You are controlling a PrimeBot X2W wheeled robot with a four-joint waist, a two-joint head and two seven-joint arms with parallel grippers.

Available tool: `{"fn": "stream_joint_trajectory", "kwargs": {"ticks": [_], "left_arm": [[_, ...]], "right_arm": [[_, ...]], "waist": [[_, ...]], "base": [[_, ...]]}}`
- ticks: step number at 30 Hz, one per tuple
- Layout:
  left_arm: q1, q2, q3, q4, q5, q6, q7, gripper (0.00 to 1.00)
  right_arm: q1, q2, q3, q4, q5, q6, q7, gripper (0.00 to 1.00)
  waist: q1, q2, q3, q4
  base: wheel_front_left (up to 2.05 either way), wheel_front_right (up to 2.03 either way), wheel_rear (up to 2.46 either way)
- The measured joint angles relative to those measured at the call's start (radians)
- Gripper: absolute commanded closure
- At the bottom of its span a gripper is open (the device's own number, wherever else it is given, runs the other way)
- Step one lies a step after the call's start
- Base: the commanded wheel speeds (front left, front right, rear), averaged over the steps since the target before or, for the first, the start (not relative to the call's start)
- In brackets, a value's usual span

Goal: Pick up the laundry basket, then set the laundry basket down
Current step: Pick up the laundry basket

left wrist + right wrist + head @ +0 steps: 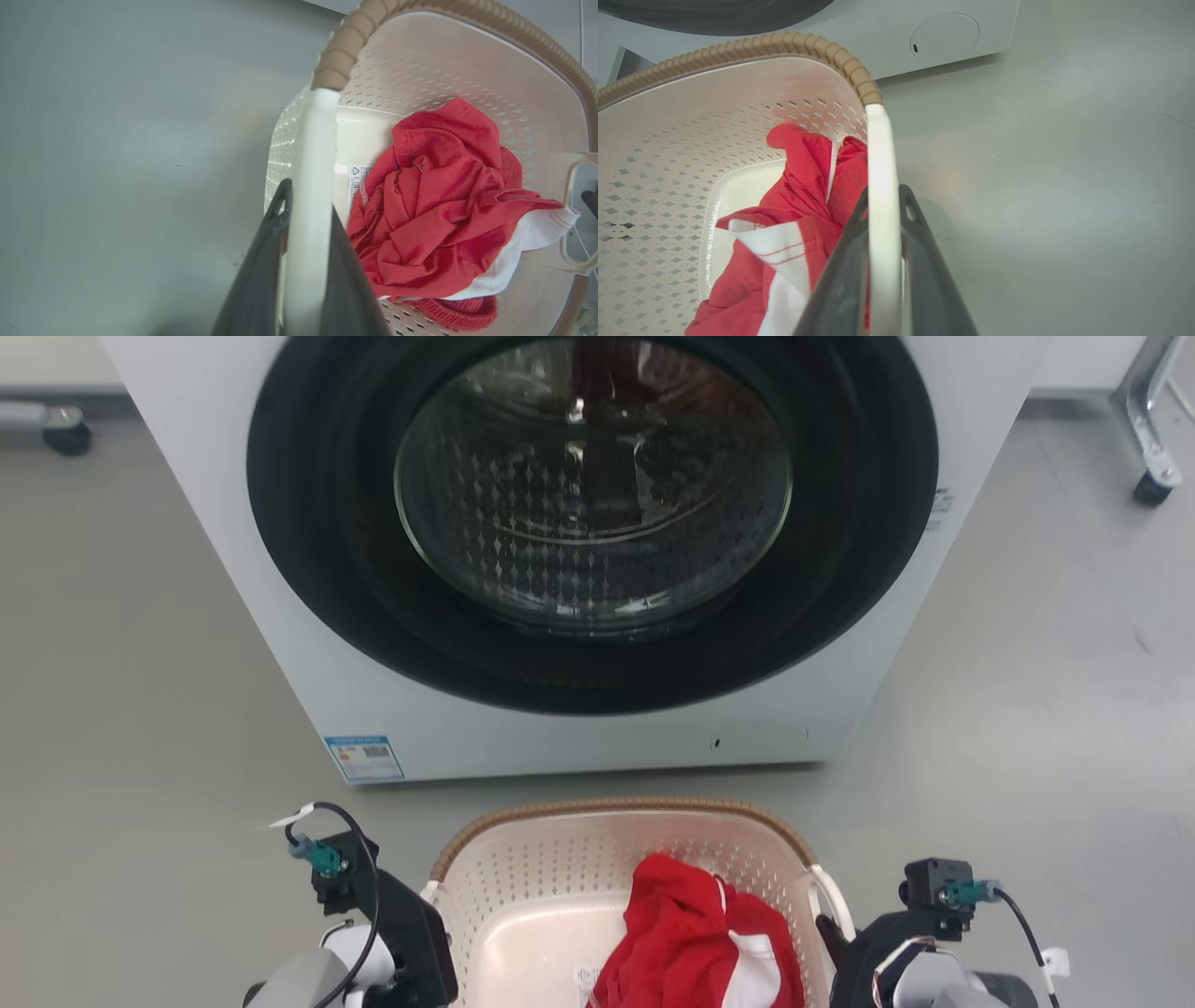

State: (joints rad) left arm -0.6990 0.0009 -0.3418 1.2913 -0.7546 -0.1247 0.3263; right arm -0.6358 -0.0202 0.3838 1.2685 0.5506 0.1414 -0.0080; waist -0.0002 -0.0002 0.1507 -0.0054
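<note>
My left fingers (275,228) are clamped on the white left handle (310,154) of the basket (551,868). My right fingers (913,219) are clamped on its right handle (880,154). The basket is near me, just in front of the big white washer (597,737). A red and white cloth (695,933) lies in it, more to the right side. I cannot tell if the basket sits on the gray floor (140,663) or hangs over it.
</note>
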Motion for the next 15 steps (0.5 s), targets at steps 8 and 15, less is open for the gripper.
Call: {"fn": "stream_joint_trajectory", "kwargs": {"ticks": [8,15], "left_arm": [[0.057,-0.001,-0.003,0.003,-0.002,0.000,0.041,1.00],[0.099,-0.001,-0.005,0.007,-0.010,0.000,0.069,1.00]], "right_arm": [[0.066,0.002,0.002,0.002,0.025,0.001,0.056,1.00],[0.099,0.004,0.004,0.004,0.042,0.001,0.095,1.00]], "waist": [[0.0000,0.0001,-0.102,0.005],[0.0001,0.0001,-0.154,0.009]], "base": [[0.00,0.00,0.00],[0.00,0.00,0.00]]}}
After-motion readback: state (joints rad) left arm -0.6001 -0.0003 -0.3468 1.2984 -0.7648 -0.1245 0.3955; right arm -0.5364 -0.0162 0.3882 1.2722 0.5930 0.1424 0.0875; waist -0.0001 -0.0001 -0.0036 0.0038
